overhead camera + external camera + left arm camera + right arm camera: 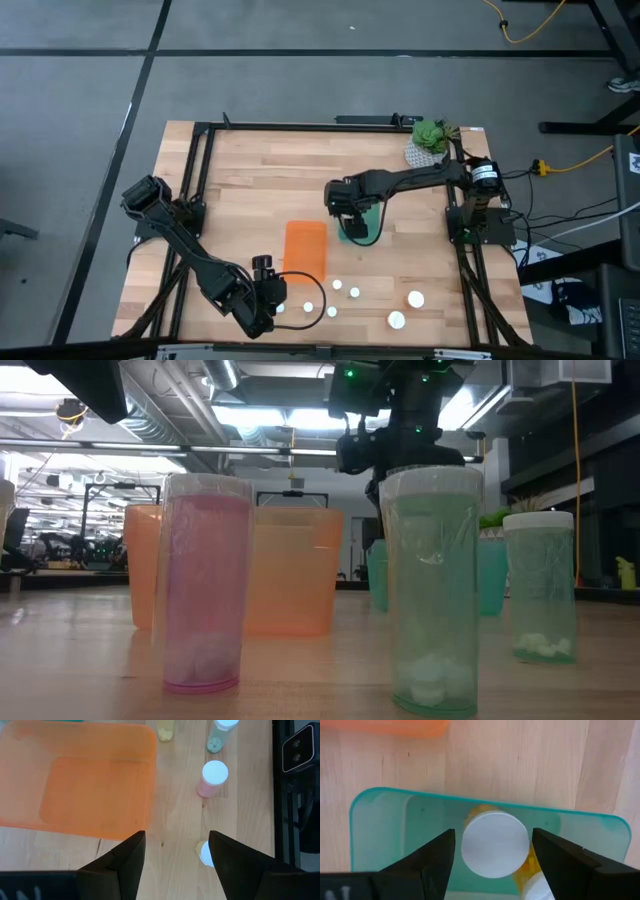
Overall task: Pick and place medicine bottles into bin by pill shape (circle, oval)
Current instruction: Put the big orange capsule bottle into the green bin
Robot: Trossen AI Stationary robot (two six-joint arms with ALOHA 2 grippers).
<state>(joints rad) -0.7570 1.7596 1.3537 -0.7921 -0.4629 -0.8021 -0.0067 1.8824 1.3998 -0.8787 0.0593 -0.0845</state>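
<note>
Medicine bottles (pixel 354 292) stand scattered along the worktop's (pixel 250 180) near edge in the high view, beside the orange bin (pixel 305 248), where the left gripper (pixel 268 312) hovers, jaws apart. In the right wrist view, the right gripper (pixel 492 851), jaws apart, hangs over the teal bin (pixel 380 815), a white-capped bottle (pixel 494 844) between its fingers, another bottle (pixel 532 882) alongside.

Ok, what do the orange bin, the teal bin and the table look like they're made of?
Orange bin: looks like translucent plastic with a smooth, slightly matte finish; the table's grain shows faintly through its wall.
Teal bin: apparently the same kind of see-through plastic, with rounded moulded corners; bottles show inside.
Table: wood, seemingly butcher-block, with visible joined strips and grain and a light, low-sheen finish.
</note>
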